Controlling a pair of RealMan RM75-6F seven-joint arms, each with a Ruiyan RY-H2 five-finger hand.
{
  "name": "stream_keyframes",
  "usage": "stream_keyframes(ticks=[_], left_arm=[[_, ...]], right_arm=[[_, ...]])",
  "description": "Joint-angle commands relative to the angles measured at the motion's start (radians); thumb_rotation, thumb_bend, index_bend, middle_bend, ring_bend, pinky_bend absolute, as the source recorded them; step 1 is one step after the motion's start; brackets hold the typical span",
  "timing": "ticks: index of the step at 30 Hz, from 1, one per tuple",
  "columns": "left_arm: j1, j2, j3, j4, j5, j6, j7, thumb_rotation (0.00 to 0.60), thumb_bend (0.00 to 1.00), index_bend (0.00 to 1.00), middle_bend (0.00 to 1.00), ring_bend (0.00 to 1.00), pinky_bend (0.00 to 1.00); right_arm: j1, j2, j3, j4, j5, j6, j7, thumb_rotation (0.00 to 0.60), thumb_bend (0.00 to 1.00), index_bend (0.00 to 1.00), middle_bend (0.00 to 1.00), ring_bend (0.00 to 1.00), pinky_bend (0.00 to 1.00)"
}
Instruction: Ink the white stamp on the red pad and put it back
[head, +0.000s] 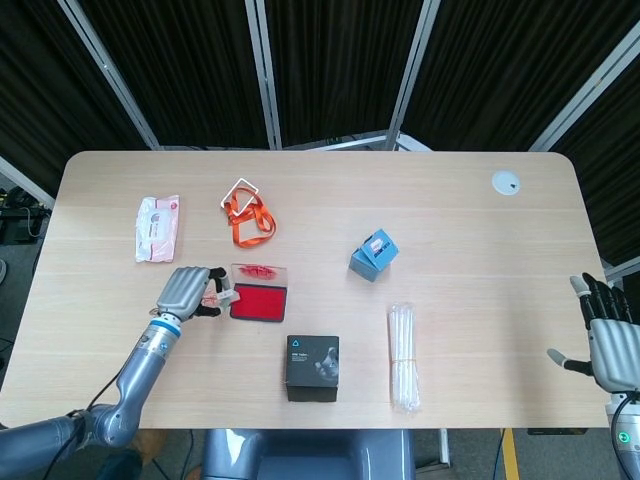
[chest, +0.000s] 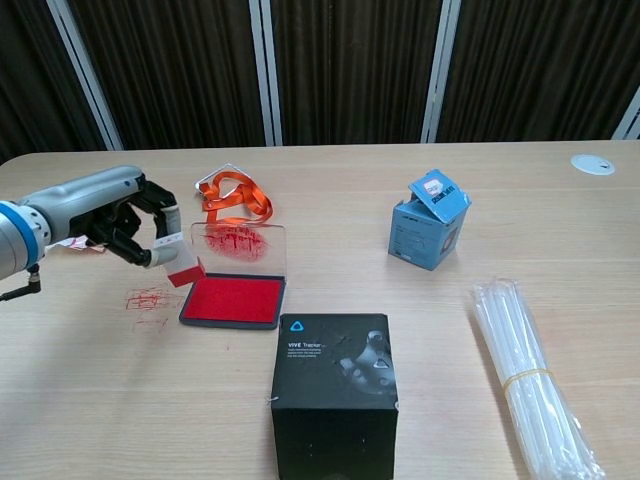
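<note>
one white stamp (chest: 178, 262) with a red base, tilted, pinched by the left hand (chest: 128, 222) beside the red pad (chest: 234, 299).

My head camera looks almost straight down from high above, taking in the whole wooden table (head: 330, 200) with dark curtains beyond its far edge and my own two arms at the bottom corners. My chest camera sits low at the table's near edge and looks forward across the top, much closer in. Both views share the middle of the table: the red pad (head: 260, 302) (chest: 235, 299), black box (head: 312, 366) (chest: 335, 385) and blue box (head: 374, 255) (chest: 429, 232).
</note>
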Motion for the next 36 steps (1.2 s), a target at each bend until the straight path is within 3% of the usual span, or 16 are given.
stream_keyframes(ticks=[1,10,36], left_arm=[[-0.04,-0.015,-0.01,0.008,-0.019,-0.035,0.033,0.6,0.33,0.54,0.55,0.82,0.86],[-0.115,-0.086,-0.021,0.087,-0.126,-0.089,0.088,0.6,0.33,0.55,0.55,0.82,0.86],[-0.162,-0.186,0.024,0.223,-0.171,-0.092,0.112,0.6,0.33,0.57,0.56,0.82,0.86]], right_arm=[[0.003,-0.002,0.006,0.007,0.014,-0.006,-0.001,0.6,0.0,0.0,0.0,0.0,0.0],[0.008,-0.008,0.016,0.025,0.049,-0.023,-0.008,0.6,0.0,0.0,0.0,0.0,0.0],[0.012,-0.006,0.024,0.041,0.073,-0.041,0.009,0.6,0.0,0.0,0.0,0.0,0.0]])
